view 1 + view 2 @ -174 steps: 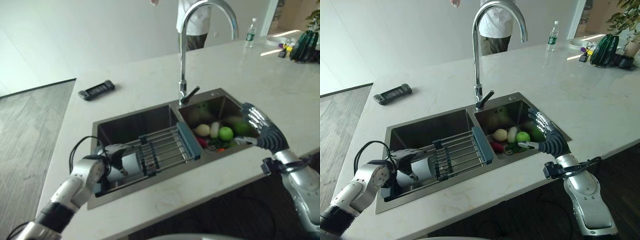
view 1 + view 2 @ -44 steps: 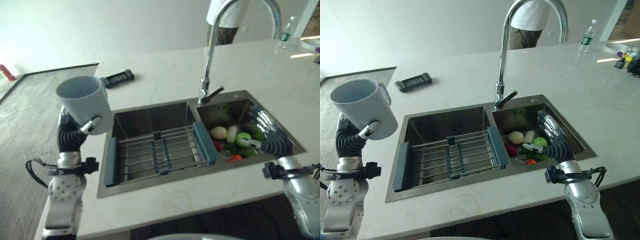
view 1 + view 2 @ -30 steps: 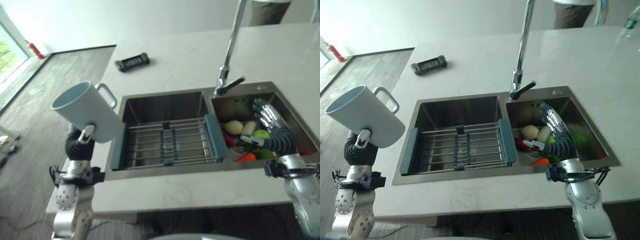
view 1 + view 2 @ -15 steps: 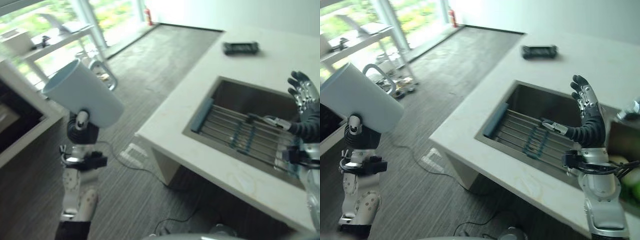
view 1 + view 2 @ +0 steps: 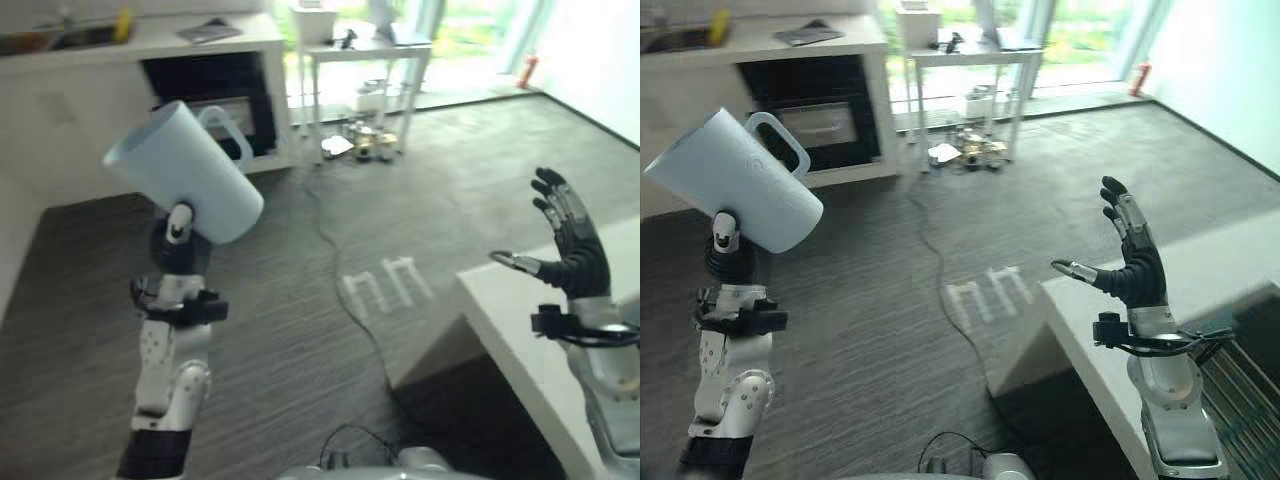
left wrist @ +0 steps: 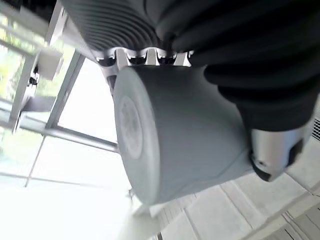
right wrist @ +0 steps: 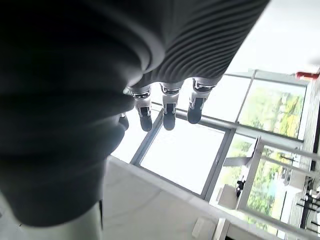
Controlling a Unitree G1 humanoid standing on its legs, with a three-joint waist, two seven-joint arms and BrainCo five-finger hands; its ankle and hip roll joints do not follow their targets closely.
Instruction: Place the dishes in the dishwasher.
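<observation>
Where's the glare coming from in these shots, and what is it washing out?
Right eye view: daylight pours through the far windows, bleaching the white table; the mug in the left hand is evenly lit.
Left wrist view: white window glare sits behind the shaded mug.
Right wrist view: the open right hand is a dark silhouette against bright glass.

Pale blue mug (image 5: 185,170); white counter (image 5: 1180,275); dark grey striped floor (image 5: 300,320).
</observation>
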